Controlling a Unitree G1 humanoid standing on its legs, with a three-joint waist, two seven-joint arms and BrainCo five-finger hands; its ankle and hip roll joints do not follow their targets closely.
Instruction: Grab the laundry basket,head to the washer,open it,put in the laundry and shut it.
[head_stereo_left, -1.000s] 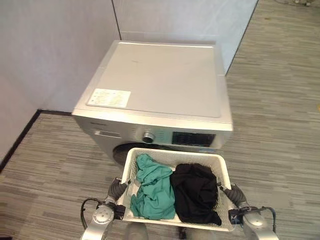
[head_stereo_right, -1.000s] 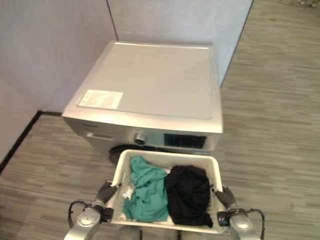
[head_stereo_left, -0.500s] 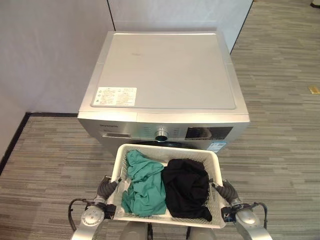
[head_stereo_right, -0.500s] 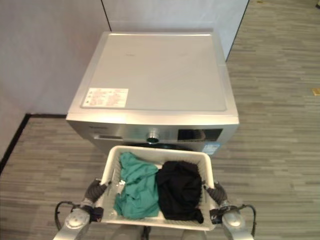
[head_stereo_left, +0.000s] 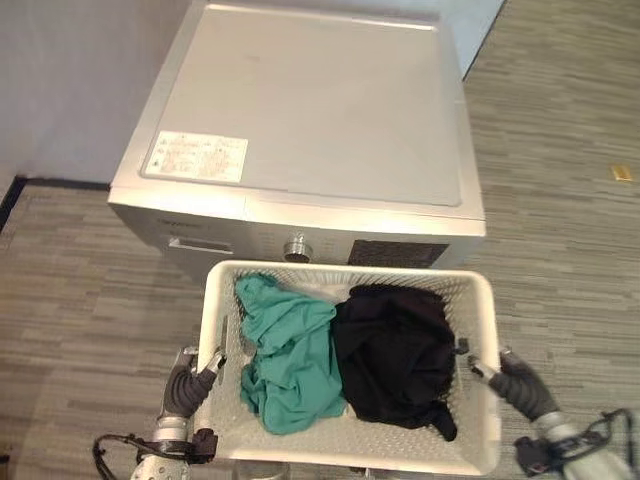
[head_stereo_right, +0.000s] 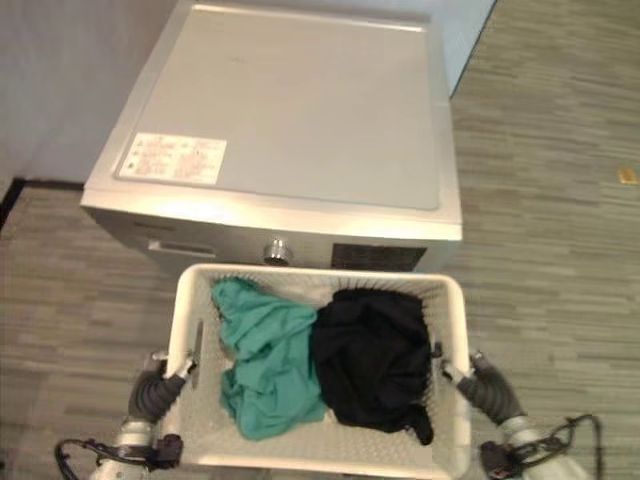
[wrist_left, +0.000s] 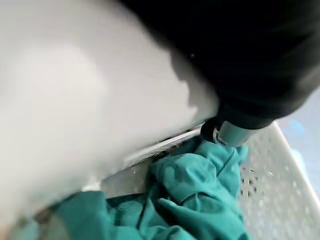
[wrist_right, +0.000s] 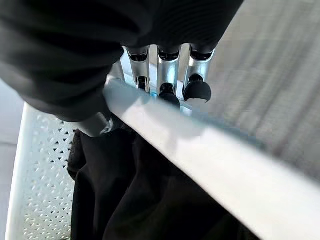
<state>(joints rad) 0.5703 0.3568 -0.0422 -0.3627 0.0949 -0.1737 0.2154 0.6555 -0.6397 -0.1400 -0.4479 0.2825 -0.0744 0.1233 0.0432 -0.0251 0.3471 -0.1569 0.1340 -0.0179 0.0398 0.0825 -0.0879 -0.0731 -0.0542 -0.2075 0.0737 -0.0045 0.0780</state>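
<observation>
Here both hands, left hand (head_stereo_left: 186, 385) and right hand (head_stereo_left: 520, 385), grip the basket (head_stereo_left: 215, 300) rims beside the washer (head_stereo_left: 320, 110).

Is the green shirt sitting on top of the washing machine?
No, the green shirt lies inside the white laundry basket beside the black clothes, not on the washing machine.

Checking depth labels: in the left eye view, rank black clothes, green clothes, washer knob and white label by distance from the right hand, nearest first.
From the right hand:
1. Black clothes, basket's right half.
2. Green clothes, basket's left half.
3. Knob, washer front, beyond the basket.
4. Label, washer top, far left.
</observation>
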